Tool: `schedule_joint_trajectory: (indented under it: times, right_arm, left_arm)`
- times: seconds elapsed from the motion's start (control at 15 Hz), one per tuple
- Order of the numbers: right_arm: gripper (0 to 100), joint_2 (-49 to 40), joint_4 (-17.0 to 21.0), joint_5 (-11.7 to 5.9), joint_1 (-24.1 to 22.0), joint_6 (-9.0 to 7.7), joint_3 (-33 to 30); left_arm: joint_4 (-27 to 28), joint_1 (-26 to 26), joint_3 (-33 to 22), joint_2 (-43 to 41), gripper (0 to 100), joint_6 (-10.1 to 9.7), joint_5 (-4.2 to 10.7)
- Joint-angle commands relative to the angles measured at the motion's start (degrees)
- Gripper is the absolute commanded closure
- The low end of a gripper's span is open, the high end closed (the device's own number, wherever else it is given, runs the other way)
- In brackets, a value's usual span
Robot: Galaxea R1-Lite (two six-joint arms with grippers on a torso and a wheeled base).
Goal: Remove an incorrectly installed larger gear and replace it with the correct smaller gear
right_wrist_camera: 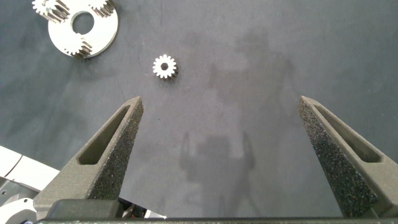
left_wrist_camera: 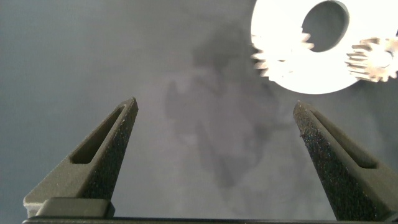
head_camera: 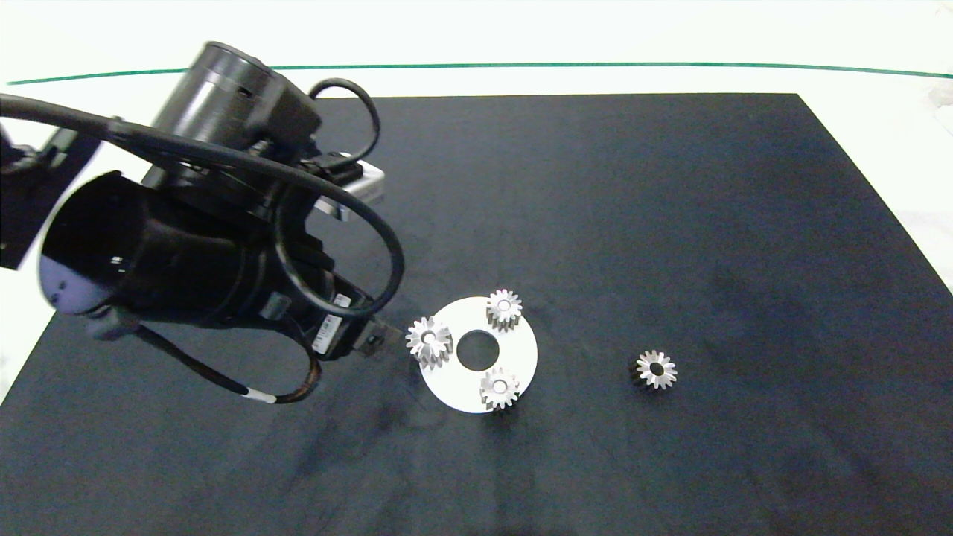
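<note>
A white disc [head_camera: 521, 350] with a round centre hole lies on the black mat and carries three silver gears. The larger gear [head_camera: 429, 340] sits at the disc's left edge; it also shows in the right wrist view, larger gear [right_wrist_camera: 50, 7]. A smaller gear [head_camera: 655, 369] lies loose on the mat to the right of the disc, the same smaller gear [right_wrist_camera: 165, 66] ahead of my right gripper [right_wrist_camera: 221, 102], which is open and empty. My left gripper [left_wrist_camera: 216, 111] is open over bare mat, just left of the disc [left_wrist_camera: 311, 68]; its tip [head_camera: 381, 339] shows beside the larger gear.
Two other small gears [head_camera: 504, 307] [head_camera: 499, 387] stand at the disc's back and front right. The black mat [head_camera: 670, 223] covers most of the white table. A green line [head_camera: 521, 65] runs along the far side. The right arm is outside the head view.
</note>
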Motion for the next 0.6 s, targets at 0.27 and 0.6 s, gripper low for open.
schedule_joint_trajectory:
  times: [0.27,0.6]
  right_arm:
    - [0,-0.24,0.17,0.03,0.05,-0.08,0.07]
    - [0,-0.41,0.17,0.03,0.05,-0.08,0.07]
  left_arm:
    - [6.84,-6.24,-13.11,11.49,0,-7.55,0.16]
    - [6.75,-5.62,-14.96,14.83,0,-11.24,0.07]
